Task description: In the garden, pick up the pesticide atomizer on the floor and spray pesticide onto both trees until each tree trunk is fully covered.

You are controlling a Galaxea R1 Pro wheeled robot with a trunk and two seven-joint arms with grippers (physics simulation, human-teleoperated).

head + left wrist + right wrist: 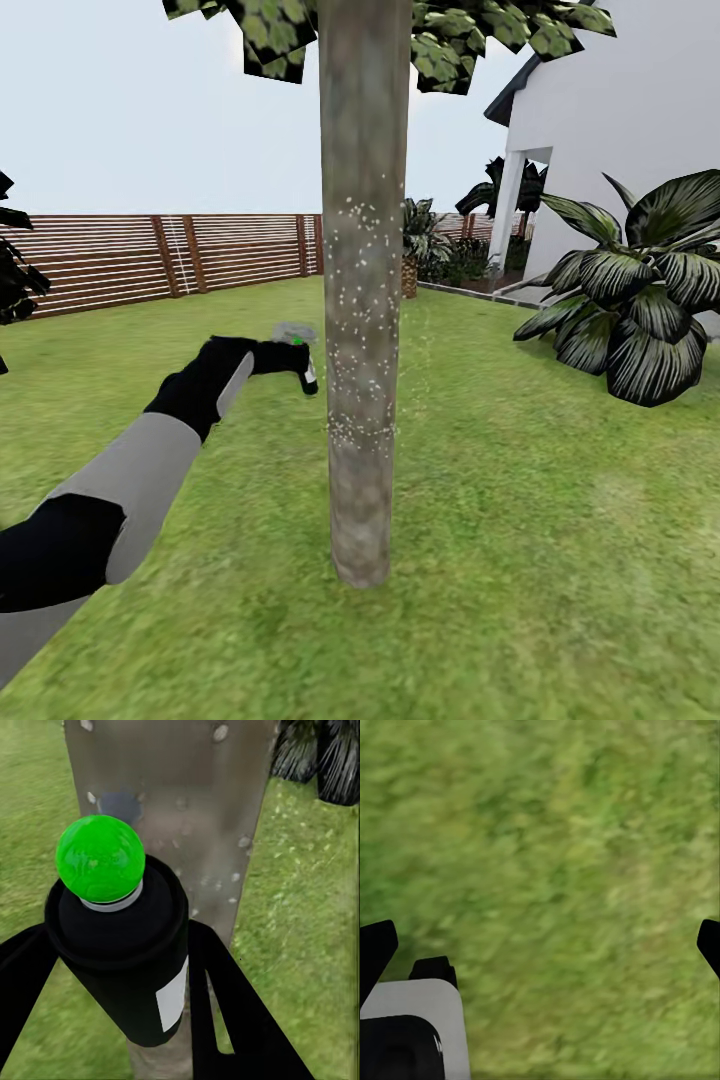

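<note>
Pesticide atomizer (124, 967) sits clamped in the left hand (290, 362), black body pinched between the two dark fingers (232, 1012), white label turned to one side and its top glowing bright green in the left wrist view (not red at this moment). From the head view, the left arm reaches in from 8 o'clock and holds the bottle up just beside the tree trunk (364, 300), at about 9 o'clock of it, close but not touching. White specks pepper the middle stretch of the grey-brown bark, with a dense band of them level with the bottle's lower end; the base of the trunk below looks bare. Dark-edged green leaves (270, 30) hang at 12 o'clock. Grass (520, 560) spreads all round, a brown slat fence (150, 255) runs along at 10 o'clock, and a white house (640, 110) with a broad-leaved plant (640, 300) stands at 2 o'clock. Right hand (540, 937) hangs over blurred grass, its black fingertips spread wide apart and holding nothing.
</note>
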